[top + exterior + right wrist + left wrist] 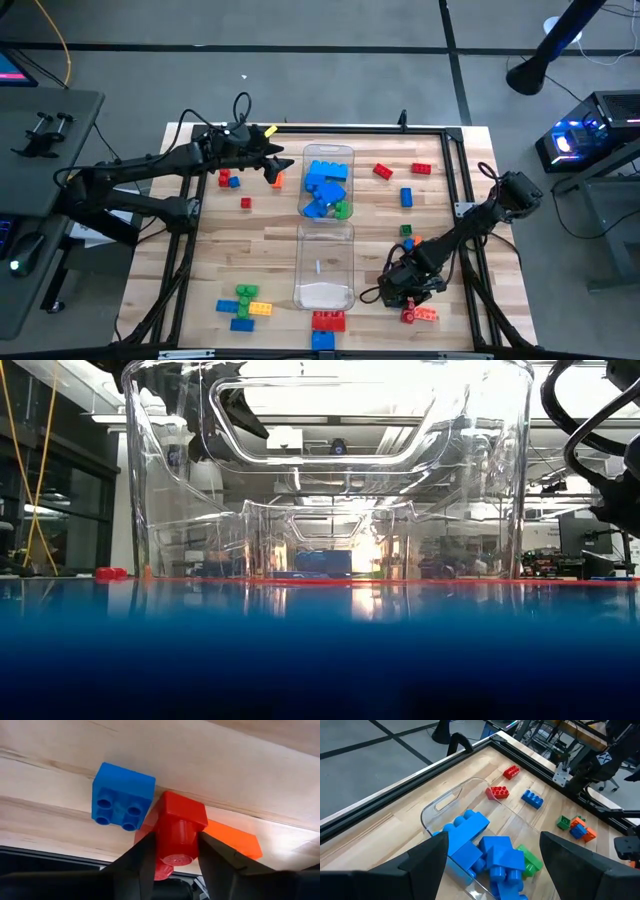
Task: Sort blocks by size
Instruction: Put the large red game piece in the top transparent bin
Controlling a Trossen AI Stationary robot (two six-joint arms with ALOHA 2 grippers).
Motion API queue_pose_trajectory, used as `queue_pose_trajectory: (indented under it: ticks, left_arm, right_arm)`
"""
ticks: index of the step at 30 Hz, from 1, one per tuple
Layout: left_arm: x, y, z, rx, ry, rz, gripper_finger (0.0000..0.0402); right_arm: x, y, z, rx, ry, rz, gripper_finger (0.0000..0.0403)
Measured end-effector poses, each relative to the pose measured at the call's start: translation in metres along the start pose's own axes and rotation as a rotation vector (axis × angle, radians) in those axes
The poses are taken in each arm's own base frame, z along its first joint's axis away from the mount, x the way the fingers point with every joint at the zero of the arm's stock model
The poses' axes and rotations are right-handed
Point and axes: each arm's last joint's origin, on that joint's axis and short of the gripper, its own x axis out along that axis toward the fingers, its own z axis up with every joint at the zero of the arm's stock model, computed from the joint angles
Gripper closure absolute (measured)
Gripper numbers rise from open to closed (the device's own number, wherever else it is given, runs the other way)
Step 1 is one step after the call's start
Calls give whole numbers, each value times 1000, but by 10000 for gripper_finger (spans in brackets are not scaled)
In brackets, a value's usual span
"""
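My right gripper (410, 303) stands low over the table near the near right corner, its fingers closed against a small red block (177, 827). A blue block (122, 792) lies close beside the red one, and an orange block (232, 840) lies on the table behind it. My left gripper (492, 845) hangs open to the left of the far clear bin (328, 148), touching nothing. That bin holds several large blue blocks (485, 850) and a green one (530, 860). My right gripper pinches the red block by two opposite sides (161, 837) between its two fingers. The fingers (215, 855) come slanting down from above. The block sits on the table, with the orange block close behind it.
A second clear bin (302, 260) stands nearer the front edge, in line with the far one. Loose blocks lie at the far right (383, 171), mid right (406, 230), far left (228, 180), near left (245, 300) and by the front edge (328, 320). A black frame rails the table.
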Motion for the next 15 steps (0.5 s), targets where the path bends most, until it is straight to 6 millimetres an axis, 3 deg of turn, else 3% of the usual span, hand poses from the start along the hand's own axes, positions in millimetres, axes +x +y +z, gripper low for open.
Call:
queue_pose_trajectory:
  ticks: [9, 15]
  left_arm:
    - [0, 1, 0, 15, -4, 8, 103]
    - [0, 4, 2, 8, -8, 20, 103]
  right_arm:
    - [-8, -3, -3, -113, -9, 9, 292]
    - [-43, -15, -3, -150, -31, 37, 292]
